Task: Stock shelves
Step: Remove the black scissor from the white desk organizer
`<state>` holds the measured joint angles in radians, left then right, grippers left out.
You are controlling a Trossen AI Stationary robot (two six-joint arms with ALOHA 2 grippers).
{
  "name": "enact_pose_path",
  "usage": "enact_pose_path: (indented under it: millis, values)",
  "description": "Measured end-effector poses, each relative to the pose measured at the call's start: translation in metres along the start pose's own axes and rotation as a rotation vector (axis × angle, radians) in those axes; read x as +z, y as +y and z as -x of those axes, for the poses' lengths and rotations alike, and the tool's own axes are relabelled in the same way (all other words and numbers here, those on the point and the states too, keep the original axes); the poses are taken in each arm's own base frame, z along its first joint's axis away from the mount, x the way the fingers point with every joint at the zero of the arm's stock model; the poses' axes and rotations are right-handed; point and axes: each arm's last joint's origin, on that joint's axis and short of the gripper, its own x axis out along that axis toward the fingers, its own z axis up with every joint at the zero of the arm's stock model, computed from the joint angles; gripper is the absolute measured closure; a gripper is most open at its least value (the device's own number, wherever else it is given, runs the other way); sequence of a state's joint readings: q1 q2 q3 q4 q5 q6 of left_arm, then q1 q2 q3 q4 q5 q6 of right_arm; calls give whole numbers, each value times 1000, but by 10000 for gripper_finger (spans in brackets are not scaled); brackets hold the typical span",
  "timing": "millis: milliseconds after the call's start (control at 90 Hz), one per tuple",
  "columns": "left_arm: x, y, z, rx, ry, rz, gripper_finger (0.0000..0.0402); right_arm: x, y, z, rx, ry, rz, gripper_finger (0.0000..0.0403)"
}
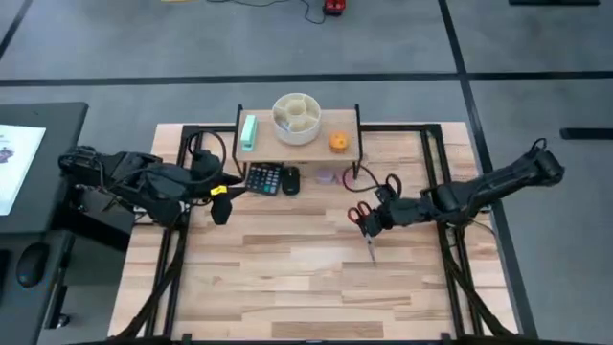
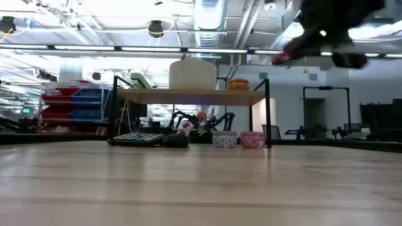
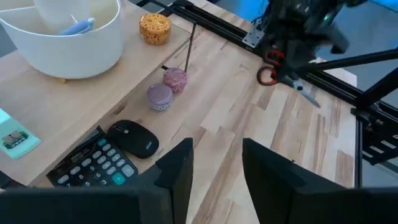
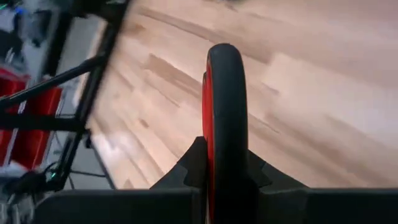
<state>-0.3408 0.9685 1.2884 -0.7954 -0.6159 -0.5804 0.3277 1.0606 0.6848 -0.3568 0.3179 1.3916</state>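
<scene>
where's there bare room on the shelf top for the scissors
The shelf top is bare between the green box and the white bowl, and narrowly between bowl and orange tub. Under it is crowded: calculator, mouse, two small cups. The right gripper holds the scissors.

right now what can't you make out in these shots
- Scissors blades: in the right wrist view only a red handle loop shows, clamped in the right tool.
- Bowl contents: too small in the high view, cut off by the edge in the left wrist view.
- Right tool in the low view: blurred.
- Label on the green box: too small.
</scene>
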Motion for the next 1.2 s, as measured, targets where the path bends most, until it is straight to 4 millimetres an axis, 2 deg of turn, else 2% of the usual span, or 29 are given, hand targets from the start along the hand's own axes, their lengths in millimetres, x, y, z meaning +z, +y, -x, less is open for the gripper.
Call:
enact_pose_path:
  millis: [256,578,933,1200]
  values:
    - [0,0,0,0,0,0,286,-32,-53,-4,-104,26,-195,381]
    - [0,0,0,0,0,5,286,-42,-91,-7,-244,7,-247,380]
    - [0,0,0,0,0,7,286,-46,-109,-12,-283,10,-287,372]
    - [0,0,0,1,0,8,286,-47,-111,-12,-303,76,-218,319]
